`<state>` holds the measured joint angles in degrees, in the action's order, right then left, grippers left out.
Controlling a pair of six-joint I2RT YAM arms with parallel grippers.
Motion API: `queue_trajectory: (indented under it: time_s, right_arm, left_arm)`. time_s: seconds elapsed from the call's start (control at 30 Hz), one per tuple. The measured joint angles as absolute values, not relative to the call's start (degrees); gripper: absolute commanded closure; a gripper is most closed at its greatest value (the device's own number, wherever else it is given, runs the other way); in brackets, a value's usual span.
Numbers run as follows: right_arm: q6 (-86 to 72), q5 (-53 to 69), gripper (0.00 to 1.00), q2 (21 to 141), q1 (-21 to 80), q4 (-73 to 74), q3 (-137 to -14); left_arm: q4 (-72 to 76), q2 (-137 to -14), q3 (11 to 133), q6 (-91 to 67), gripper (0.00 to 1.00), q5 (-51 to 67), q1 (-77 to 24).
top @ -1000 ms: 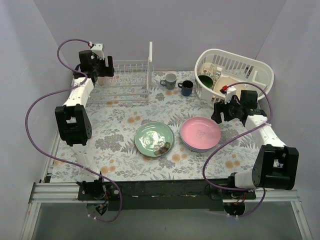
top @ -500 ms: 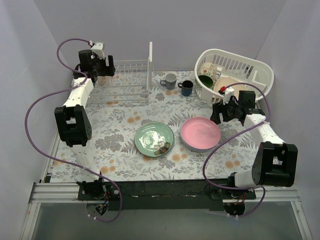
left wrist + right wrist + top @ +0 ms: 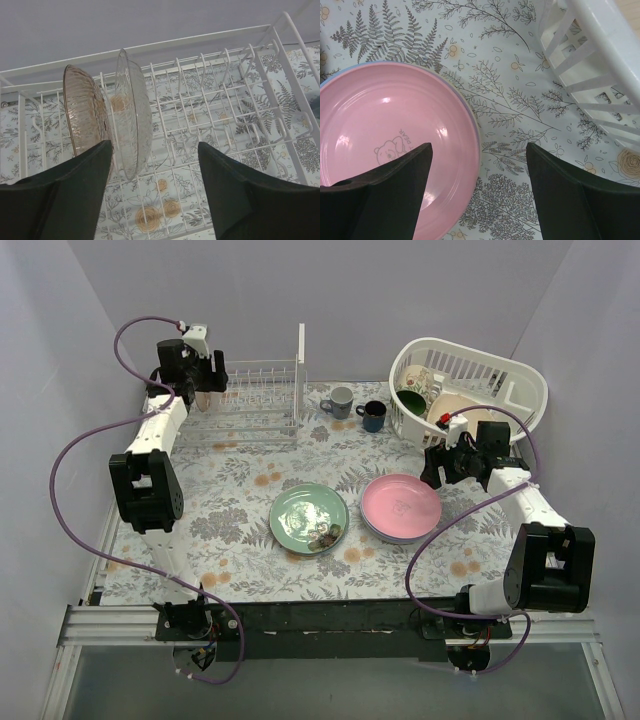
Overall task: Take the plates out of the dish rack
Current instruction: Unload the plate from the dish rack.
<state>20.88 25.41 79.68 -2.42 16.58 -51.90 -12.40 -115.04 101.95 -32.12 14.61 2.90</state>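
The white wire dish rack (image 3: pixel 255 400) stands at the back left; it also shows in the left wrist view (image 3: pixel 225 100). Two plates stand on edge at its left end: a ribbed brownish glass one (image 3: pixel 84 115) and a clear one (image 3: pixel 133 120). My left gripper (image 3: pixel 203 390) hangs open above them (image 3: pixel 155 165), the clear plate's lower edge near the left finger. A pink plate (image 3: pixel 400 506) lies on a blue one, and a pale green plate (image 3: pixel 308 517) lies left of it. My right gripper (image 3: pixel 452 464) is open and empty above the pink plate's right rim (image 3: pixel 479 170).
A white oval slotted basket (image 3: pixel 470 390) with dishes stands at the back right, its wall close to my right gripper (image 3: pixel 600 60). A grey mug (image 3: pixel 340 401) and a dark blue mug (image 3: pixel 373 415) stand between rack and basket. Brown bits (image 3: pixel 325 536) lie on the green plate.
My right gripper has stayed almost still by the pink plate. The left gripper has barely moved over the rack.
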Motion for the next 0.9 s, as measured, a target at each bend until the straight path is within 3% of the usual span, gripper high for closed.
queue_trajectory:
  time_s: [0.4, 0.5, 0.67, 0.9]
  right_arm:
    - [21.0, 25.2, 0.17, 80.0, -2.2, 16.7, -51.9]
    - [21.0, 25.1, 0.17, 80.0, -2.2, 16.7, -51.9]
    - [21.0, 24.9, 0.17, 80.0, -2.2, 16.8, -51.9]
    - [21.1, 24.9, 0.17, 80.0, -2.2, 16.8, -51.9]
  left_arm:
    - [-12.5, -120.8, 106.6, -31.7, 0.45, 15.7, 2.9]
    - [-13.5, -122.2, 107.7, -31.8, 0.52, 16.1, 3.1]
    - [-13.8, -122.8, 109.1, -32.1, 0.73, 17.0, 3.5]
    - [-14.0, -123.2, 109.7, -32.8, 0.77, 18.1, 4.0]
